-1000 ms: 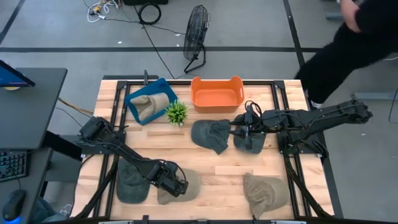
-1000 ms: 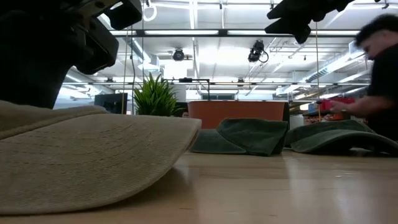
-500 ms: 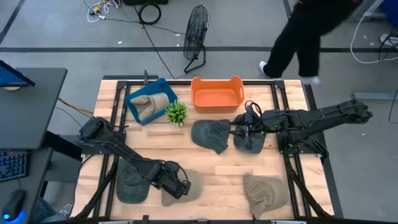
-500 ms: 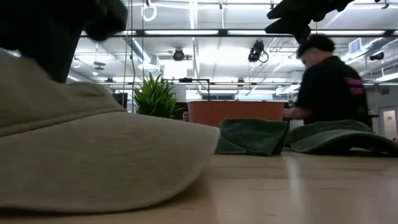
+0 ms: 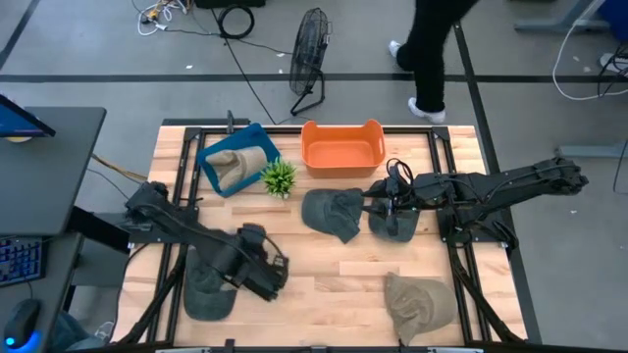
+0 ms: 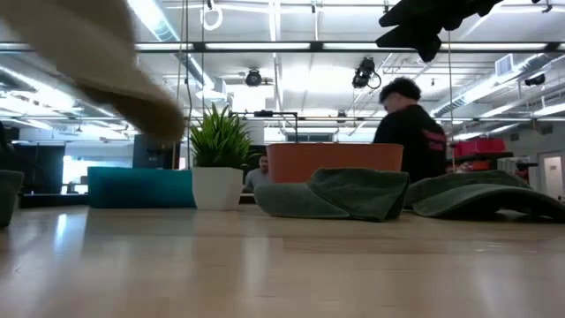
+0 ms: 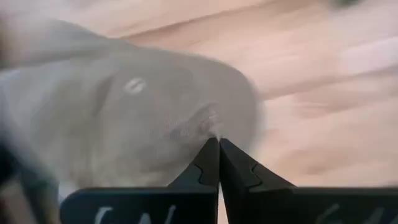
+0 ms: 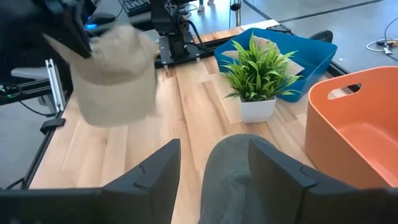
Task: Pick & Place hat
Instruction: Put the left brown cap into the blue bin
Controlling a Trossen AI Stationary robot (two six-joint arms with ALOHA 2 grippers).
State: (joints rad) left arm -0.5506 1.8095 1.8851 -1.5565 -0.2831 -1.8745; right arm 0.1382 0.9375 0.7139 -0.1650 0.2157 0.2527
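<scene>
My left gripper [image 7: 218, 144] is shut on a tan hat [image 7: 137, 118] and holds it in the air over the table's near left part [image 5: 257, 267]. The high view hides that hat under the arm. The low view shows it raised [image 6: 97, 62], and in the right wrist view it hangs [image 8: 115, 74]. My right gripper [image 8: 214, 168] is open. It hovers well above a dark green hat [image 5: 394, 220] at the table's right middle, high up in the low view [image 6: 422, 31]. My left gripper pinches the tan hat's crown cloth [image 7: 202, 124] between its two fingertips, and the cloth puckers there. The fingers come from above. The hat is lifted clear of the table and hangs below the gripper [image 8: 71, 34].
A second dark green hat [image 5: 332, 214] lies at centre, a third [image 5: 206, 291] near left, and an olive hat [image 5: 417, 299] near right. At the far edge stand a blue bin [image 5: 257, 137] holding a tan hat, a potted plant [image 5: 280, 176] and an orange bin [image 5: 341, 157]. A person walks beyond.
My left gripper has risen and moved a little toward the table's left and far side, carrying the tan hat off the table. The hat, which lay at the near edge, now hangs clear. A person has walked leftward behind the table.
</scene>
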